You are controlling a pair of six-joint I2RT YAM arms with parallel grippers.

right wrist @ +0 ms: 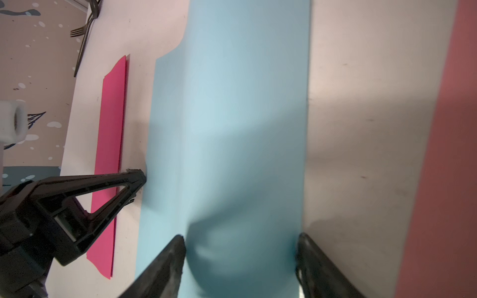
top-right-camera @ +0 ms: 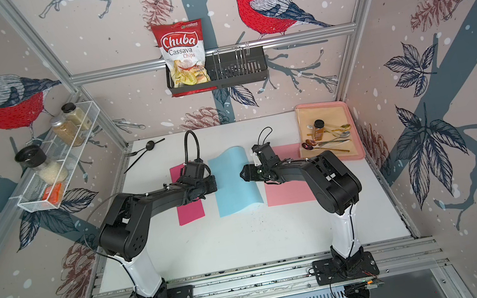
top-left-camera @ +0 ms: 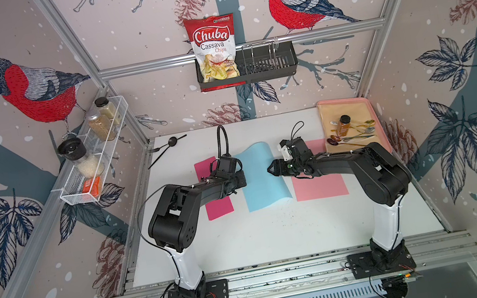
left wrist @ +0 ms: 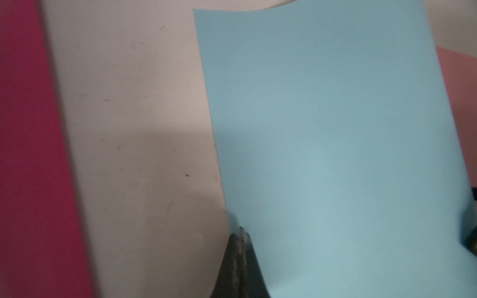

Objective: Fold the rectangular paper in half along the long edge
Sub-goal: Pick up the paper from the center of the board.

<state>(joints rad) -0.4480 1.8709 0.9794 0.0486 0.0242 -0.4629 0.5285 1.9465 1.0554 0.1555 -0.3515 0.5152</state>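
Note:
A light blue rectangular paper (top-left-camera: 262, 185) (top-right-camera: 234, 187) lies mid-table between my two arms, long edges running away from the bases. Its right side bows up off the table. My left gripper (left wrist: 241, 232) (top-left-camera: 242, 178) is shut, and its tip touches the paper's left long edge (right wrist: 148, 165). Whether it pinches the sheet or only rests on it I cannot tell. My right gripper (right wrist: 241, 245) (top-left-camera: 270, 169) is open over the raised right part of the paper (right wrist: 232, 103). One of its fingers (right wrist: 178, 250) is on the sheet, its other at the right edge.
A magenta paper (top-left-camera: 219, 208) lies left of the blue sheet and a pink paper (top-left-camera: 320, 186) right of it, both partly under my arms. A pink tray (top-left-camera: 341, 100) with a bottle and cutlery sits at the back right. A black spoon and fork (top-left-camera: 171, 141) lie at the back left.

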